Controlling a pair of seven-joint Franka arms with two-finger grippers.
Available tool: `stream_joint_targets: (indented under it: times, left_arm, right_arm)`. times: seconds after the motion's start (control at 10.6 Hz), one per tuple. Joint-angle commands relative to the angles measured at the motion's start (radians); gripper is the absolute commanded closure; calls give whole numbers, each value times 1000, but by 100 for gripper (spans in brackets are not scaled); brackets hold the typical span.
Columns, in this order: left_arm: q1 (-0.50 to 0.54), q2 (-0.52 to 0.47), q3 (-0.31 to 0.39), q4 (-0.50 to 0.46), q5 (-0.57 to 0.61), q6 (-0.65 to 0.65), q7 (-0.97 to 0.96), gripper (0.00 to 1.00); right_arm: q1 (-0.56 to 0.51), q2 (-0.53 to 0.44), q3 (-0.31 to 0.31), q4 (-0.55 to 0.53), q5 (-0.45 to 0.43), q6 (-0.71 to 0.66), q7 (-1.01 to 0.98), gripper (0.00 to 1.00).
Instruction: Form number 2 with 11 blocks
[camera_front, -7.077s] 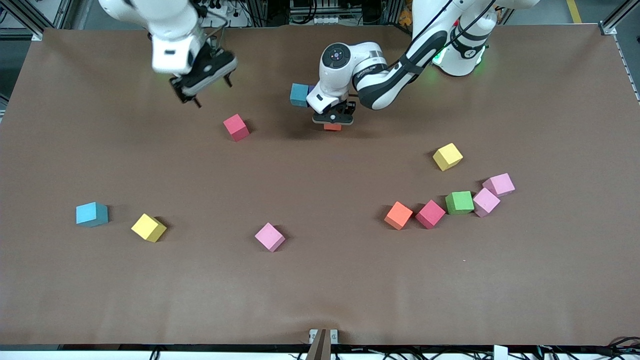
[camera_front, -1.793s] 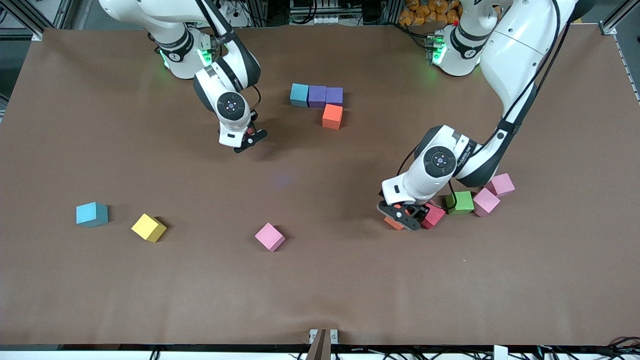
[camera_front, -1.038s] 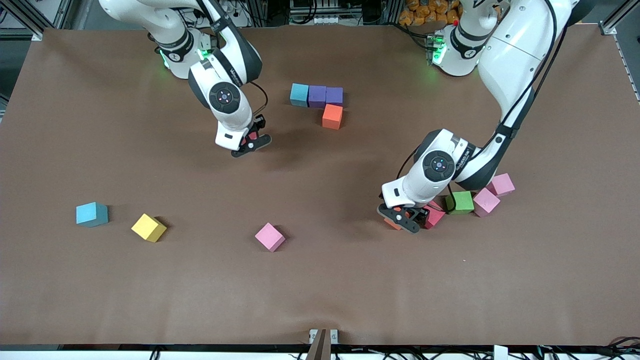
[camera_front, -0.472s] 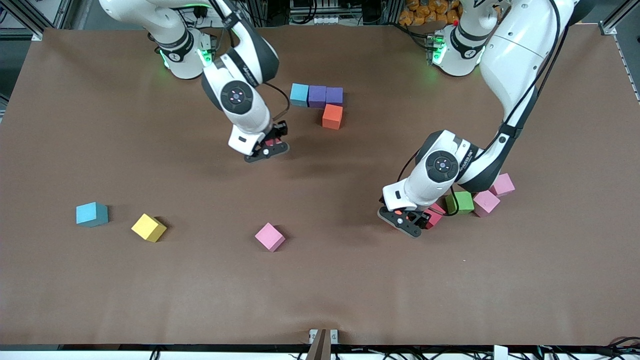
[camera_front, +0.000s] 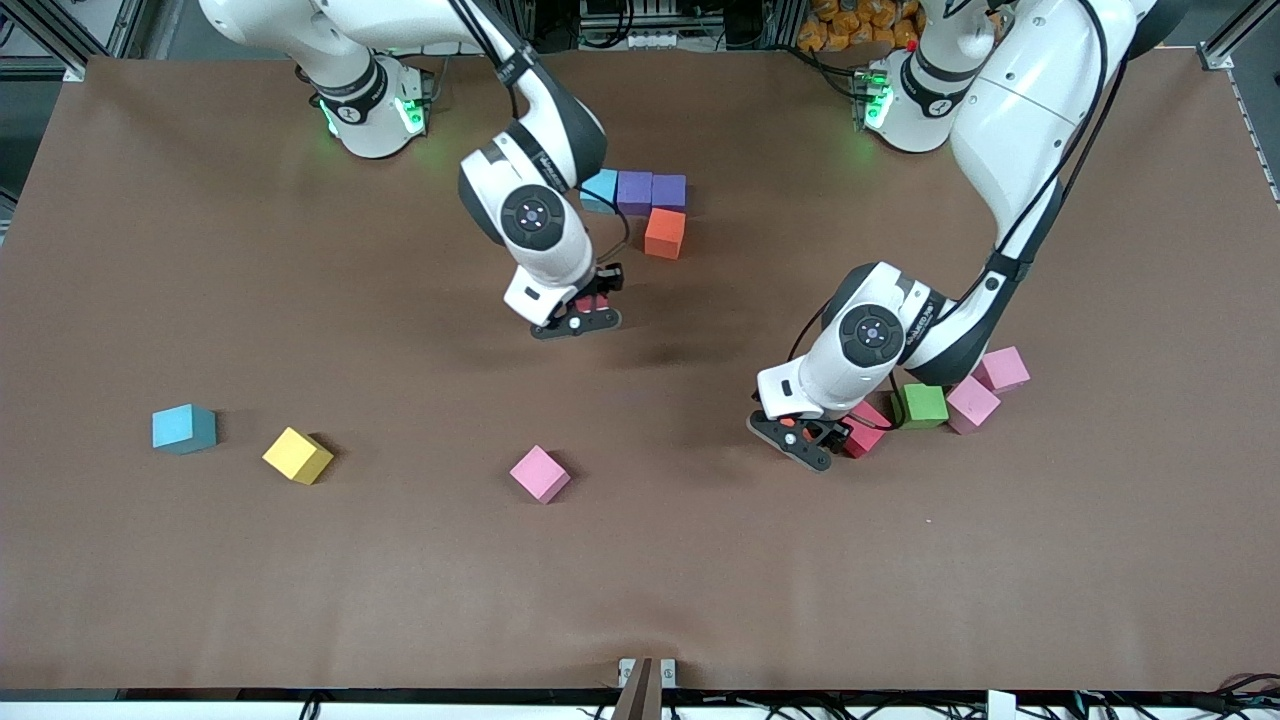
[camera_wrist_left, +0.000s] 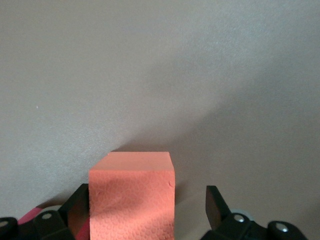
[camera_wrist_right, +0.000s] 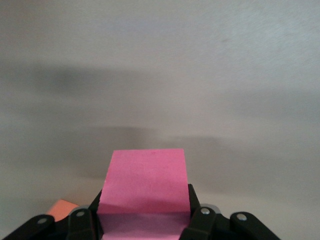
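Right hand (camera_front: 588, 310) around red block (camera_front: 590, 301)

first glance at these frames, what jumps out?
The right gripper, shut on a red block, hangs over bare table near the started row: light blue block, two purple blocks, orange block. The left gripper stands open around another orange block beside the red, green and pink cluster.

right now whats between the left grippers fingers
An orange block sits on the table between the open fingers of the left gripper, not yet clamped. In the front view the gripper covers it almost entirely; a red block lies right beside it.
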Motion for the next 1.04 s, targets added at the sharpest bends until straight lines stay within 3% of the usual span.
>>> stream_joint_targets:
  times: [0.0, 0.09, 0.28, 0.47, 0.66, 0.94]
  left_arm:
    - [-8, 8, 11, 11, -7, -8, 26, 0]
    - [-8, 8, 11, 11, -7, -8, 26, 14]
    - [-8, 6, 12, 6, -4, -10, 28, 25]
    - [-8, 6, 12, 4, -2, -10, 29, 48]
    - [-8, 5, 12, 3, -4, -11, 28, 58]
    - [-7, 3, 11, 3, -4, -13, 25, 58]
  right_arm:
    - [33, 54, -6, 66, 85, -6, 63, 63]
    - [42, 69, -6, 87, 89, -6, 87, 63]
    - [68, 112, -9, 133, 89, -6, 141, 63]
    - [85, 137, -10, 143, 95, -3, 147, 63]
    - [111, 164, -13, 172, 99, -2, 158, 63]
    - [143, 189, -15, 175, 99, 47, 169, 63]
